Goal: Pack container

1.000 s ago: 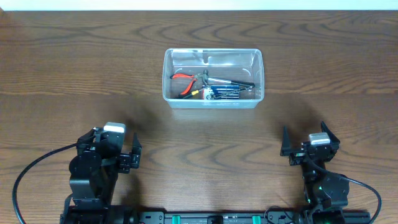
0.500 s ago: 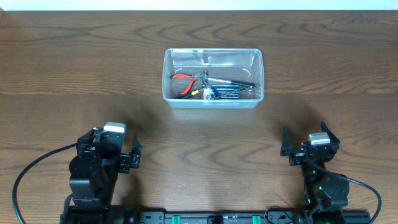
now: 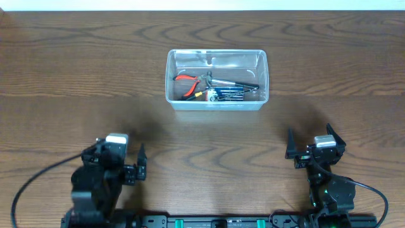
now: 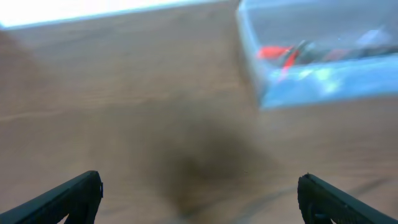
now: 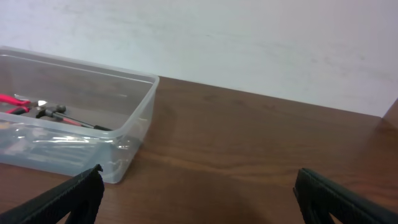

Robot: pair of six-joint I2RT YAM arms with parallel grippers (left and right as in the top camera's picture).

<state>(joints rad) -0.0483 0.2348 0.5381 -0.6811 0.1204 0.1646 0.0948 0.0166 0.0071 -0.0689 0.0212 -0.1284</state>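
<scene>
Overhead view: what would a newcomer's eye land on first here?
The clear container in the middle of the wooden table, with red-handled pliers and other dark tools lying inside. Then the left gripper and right gripper, both open and empty, at the near edge on either side, well apart from it.

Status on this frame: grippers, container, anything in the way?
Left gripper open, empty. Right gripper open, empty. Container mid-table, hand tools inside. Nothing in the way.

Dark wood-grain table [image 5: 261, 155] spreading beneath the right gripper [image 5: 198, 171], plain white wall [image 5: 249, 43] rising ahead of it.
</scene>
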